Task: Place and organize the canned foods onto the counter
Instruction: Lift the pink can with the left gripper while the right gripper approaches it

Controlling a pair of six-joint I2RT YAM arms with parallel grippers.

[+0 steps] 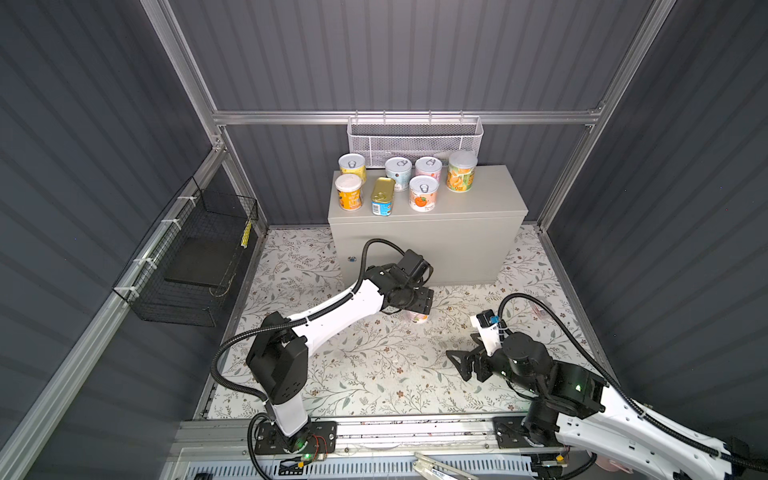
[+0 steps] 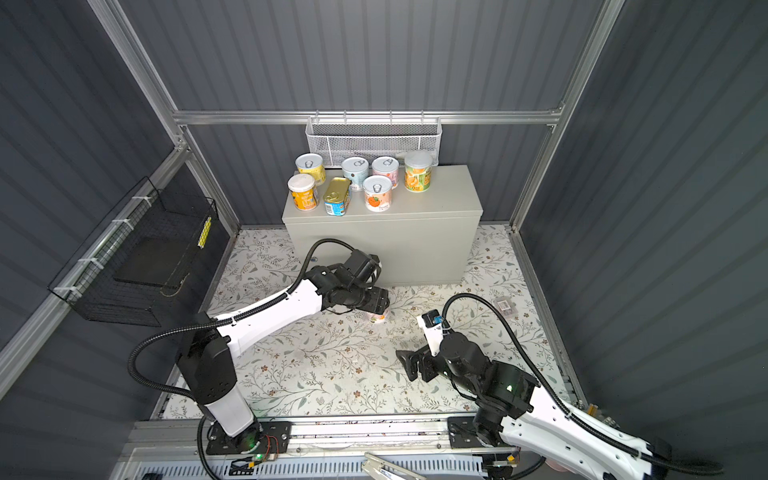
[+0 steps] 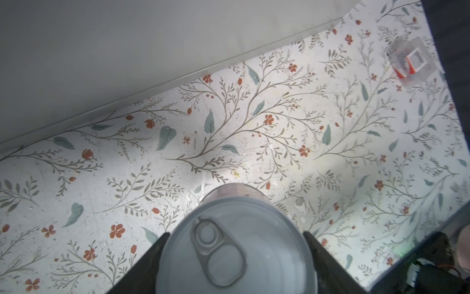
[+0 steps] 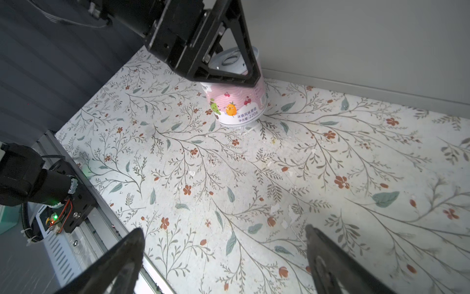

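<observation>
Low down, the left arm reached out from the front edge of the floral mat, wrist bent downward. The left tool was clenched on the pink can, with its fingers pressed to both sides just under the lid. The can was held in the air above the mat, just before the front wall of the grey surface. Seven tins stood grouped toward that surface's back-left corner. The right arm was folded low by the mat's front-right corner, and the right tool was released, jaws wide, gripping nothing.

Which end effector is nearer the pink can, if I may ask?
Left: the left end effector clasps the pink can; the right end effector hangs open, apart.
</observation>
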